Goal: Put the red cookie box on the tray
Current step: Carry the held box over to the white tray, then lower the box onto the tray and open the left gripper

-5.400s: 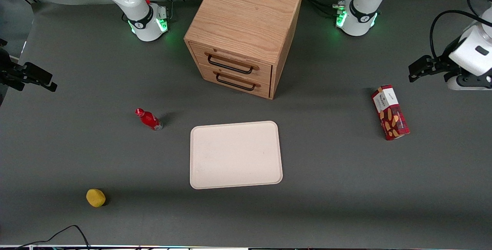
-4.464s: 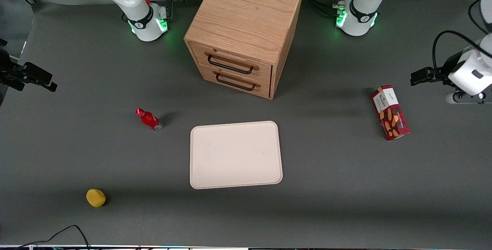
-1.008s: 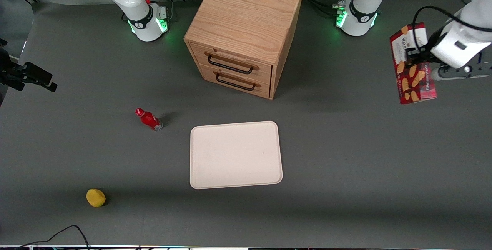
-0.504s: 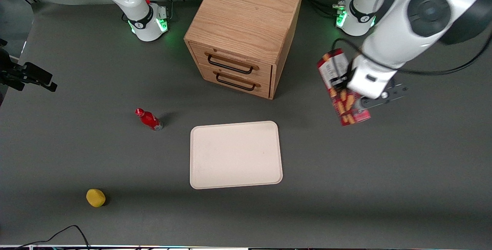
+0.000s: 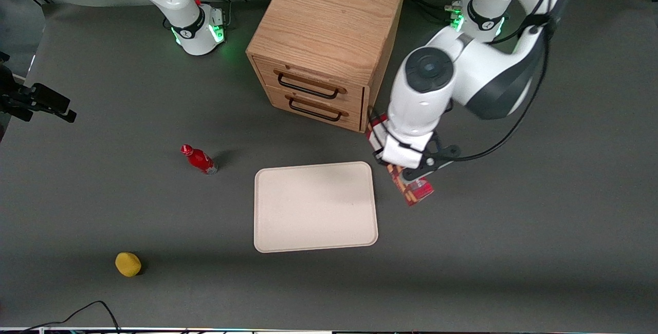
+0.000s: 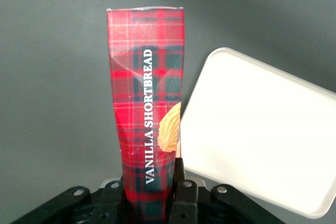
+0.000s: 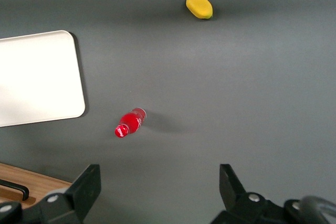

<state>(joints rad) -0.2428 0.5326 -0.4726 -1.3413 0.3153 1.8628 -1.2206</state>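
Gripper (image 6: 149, 203): pinched the red cookie box (image 6: 147, 108) at one end, up off the table.
Red cookie box: hung just beside the tray (image 5: 314, 205), at its edge toward the working arm's end.
Tray: lay bare, in front of the wooden drawer cabinet (image 5: 329, 41).

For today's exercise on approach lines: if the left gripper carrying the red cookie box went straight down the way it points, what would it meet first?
Probably bare table: the gripper, shut on the red cookie box, hangs just beside the tray, not clearly over it.

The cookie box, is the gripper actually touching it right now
Touching. In the left wrist view the gripper is shut on the red cookie box, fingers pressed against its sides.
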